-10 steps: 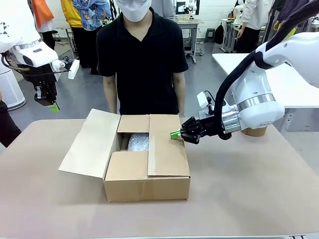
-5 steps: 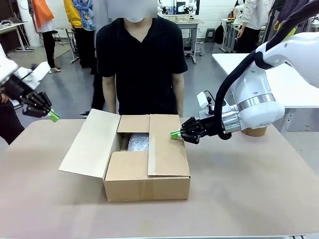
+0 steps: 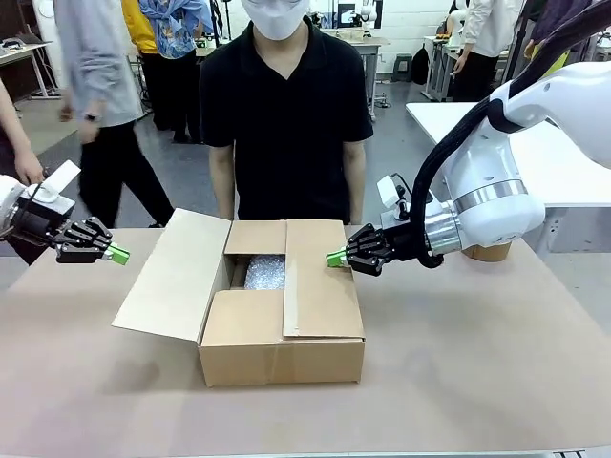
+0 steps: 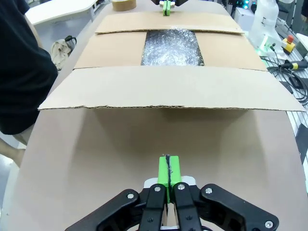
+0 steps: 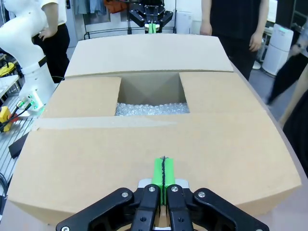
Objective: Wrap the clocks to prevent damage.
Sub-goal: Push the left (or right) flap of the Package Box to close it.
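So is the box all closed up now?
No, one flap of the box sticks out open, and bubble wrap shows through the gap on top.

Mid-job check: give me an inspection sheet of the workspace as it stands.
Surface: brown table, carrying the cardboard box.
Job's things: box mid-table, left flap open, right flap folded down; bubble wrap inside.
Clutter: tape roll behind the right arm.
Grippers: left gripper shut, beside the open flap; right gripper shut, at the folded flap.
Cables: black hose along right arm; loose cables beside table.
Surroundings: person standing at far side; others behind.
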Controlling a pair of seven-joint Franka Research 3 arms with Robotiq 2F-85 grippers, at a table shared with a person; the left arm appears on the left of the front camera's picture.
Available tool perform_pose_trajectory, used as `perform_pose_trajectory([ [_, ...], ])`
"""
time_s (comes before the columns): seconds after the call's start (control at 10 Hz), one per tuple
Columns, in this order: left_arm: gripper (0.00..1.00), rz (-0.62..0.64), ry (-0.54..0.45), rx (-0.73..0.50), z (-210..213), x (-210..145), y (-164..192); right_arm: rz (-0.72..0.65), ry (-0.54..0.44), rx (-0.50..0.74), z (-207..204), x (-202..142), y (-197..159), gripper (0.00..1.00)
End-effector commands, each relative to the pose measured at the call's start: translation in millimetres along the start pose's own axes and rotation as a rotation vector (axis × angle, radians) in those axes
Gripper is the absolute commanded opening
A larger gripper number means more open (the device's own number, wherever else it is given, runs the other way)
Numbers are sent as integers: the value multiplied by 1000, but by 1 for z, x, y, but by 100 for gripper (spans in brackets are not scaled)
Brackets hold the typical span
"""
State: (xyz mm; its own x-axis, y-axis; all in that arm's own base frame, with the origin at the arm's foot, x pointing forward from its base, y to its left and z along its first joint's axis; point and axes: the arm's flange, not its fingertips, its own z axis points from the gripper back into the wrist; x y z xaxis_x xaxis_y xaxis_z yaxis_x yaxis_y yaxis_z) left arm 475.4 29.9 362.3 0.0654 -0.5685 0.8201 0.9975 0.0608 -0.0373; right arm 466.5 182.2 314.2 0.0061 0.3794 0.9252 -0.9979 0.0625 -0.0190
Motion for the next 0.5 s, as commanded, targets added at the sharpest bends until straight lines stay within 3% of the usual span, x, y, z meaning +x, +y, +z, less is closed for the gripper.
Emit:
perform_pose_trajectory([
  [0.0,1,-28,15,18,11,11,-2,-19,3,-8,-3,-3,0,1],
  [0.2,1,-8,3,4,2,3,0,-19,3,-8,-3,-3,0,1],
  [0.4,1,21,-172,-106,-34,-13,4,-19,3,-8,-3,-3,0,1],
])
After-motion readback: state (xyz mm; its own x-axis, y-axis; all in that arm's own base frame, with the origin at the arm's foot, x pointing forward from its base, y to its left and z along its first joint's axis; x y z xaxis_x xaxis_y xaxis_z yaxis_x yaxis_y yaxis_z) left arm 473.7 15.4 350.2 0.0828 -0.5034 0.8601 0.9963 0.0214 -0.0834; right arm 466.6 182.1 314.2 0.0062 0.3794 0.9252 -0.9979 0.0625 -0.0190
